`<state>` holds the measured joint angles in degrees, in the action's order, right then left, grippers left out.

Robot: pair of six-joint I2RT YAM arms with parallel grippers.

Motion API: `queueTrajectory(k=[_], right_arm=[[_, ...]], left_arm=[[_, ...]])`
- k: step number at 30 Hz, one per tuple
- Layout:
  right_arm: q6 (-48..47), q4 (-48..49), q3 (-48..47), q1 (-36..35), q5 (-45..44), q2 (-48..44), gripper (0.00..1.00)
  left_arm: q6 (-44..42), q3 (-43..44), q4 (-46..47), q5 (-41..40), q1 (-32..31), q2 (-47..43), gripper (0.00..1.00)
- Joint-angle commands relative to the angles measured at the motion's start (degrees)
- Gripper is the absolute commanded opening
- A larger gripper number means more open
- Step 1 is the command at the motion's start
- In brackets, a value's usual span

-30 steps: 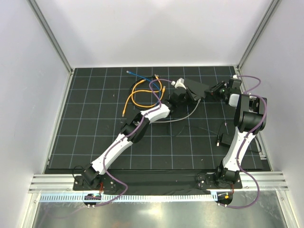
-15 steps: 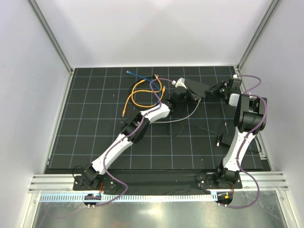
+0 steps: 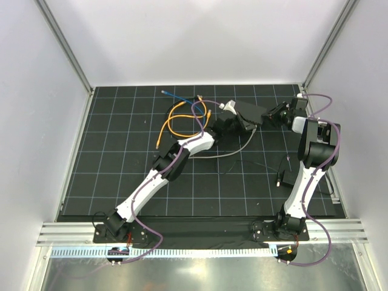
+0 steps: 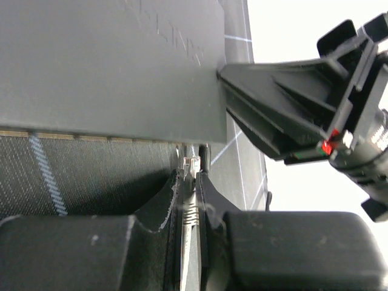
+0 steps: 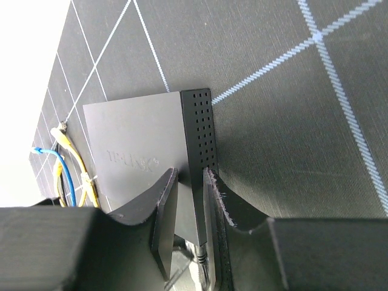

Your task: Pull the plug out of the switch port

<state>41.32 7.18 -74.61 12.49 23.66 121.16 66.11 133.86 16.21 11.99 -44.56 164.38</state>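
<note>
Where it lies, the switch runs left-right — socket edge nearward.

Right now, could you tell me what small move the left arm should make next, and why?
Probably draw the left gripper straight back from the switch. It is shut on the cable just behind the clear plug, whose tip sits at the switch's edge; whether it is fully out I cannot tell. The right gripper clamps the switch's vented side, bracing it.
</note>
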Motion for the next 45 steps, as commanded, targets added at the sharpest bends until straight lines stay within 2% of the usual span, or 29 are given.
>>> queueTrajectory(k=[1,3,7,13,22,26,32,36,40,43,45], right_arm=[[-0.9,-2.8,-1.9,0.0,-2.9,2.2,0.29],[-1.1,-3.0,-1.7,0.2,-3.1,2.0,0.29],[-1.0,-2.8,-1.1,0.5,-2.8,2.4,0.29],[-1.2,-2.4,0.1,0.6,-2.8,1.9,0.29],[-1.3,-2.5,0.5,0.7,-2.8,1.5,0.29],[-1.4,-2.4,0.9,0.8,-2.8,1.3,0.29],[-1.4,-2.3,1.1,1.0,-2.7,1.2,0.29],[-1.2,-1.9,1.2,1.0,-2.5,1.3,0.29],[-1.1,-1.7,1.3,1.0,-2.4,1.4,0.29],[-1.0,-1.5,1.3,1.0,-2.2,1.4,0.29],[-1.0,-1.4,1.3,1.0,-2.1,1.5,0.29]], left_arm=[[-0.1,-5.0,-1.5,3.3,0.2,-2.4,0.0],[-0.8,-7.7,1.0,3.2,0.6,-4.5,0.0],[-7.8,-9.9,-1.8,2.7,1.5,-9.3,0.0],[-13.4,-12.6,-4.4,2.8,4.0,-17.1,0.0],[-11.7,-20.7,-1.1,7.3,5.6,-25.0,0.0],[-12.8,-25.1,0.0,5.2,6.8,-28.3,0.0],[-16.9,-23.0,-5.3,5.7,14.1,-29.8,0.0],[-20.7,-13.7,-11.9,7.6,18.9,-25.8,0.0],[-21.4,-10.2,-12.8,8.2,20.7,-22.6,0.0],[-20.7,-10.3,-11.3,7.9,22.1,-20.9,0.02],[-20.4,-11.2,-9.8,7.2,22.8,-20.6,0.15]])
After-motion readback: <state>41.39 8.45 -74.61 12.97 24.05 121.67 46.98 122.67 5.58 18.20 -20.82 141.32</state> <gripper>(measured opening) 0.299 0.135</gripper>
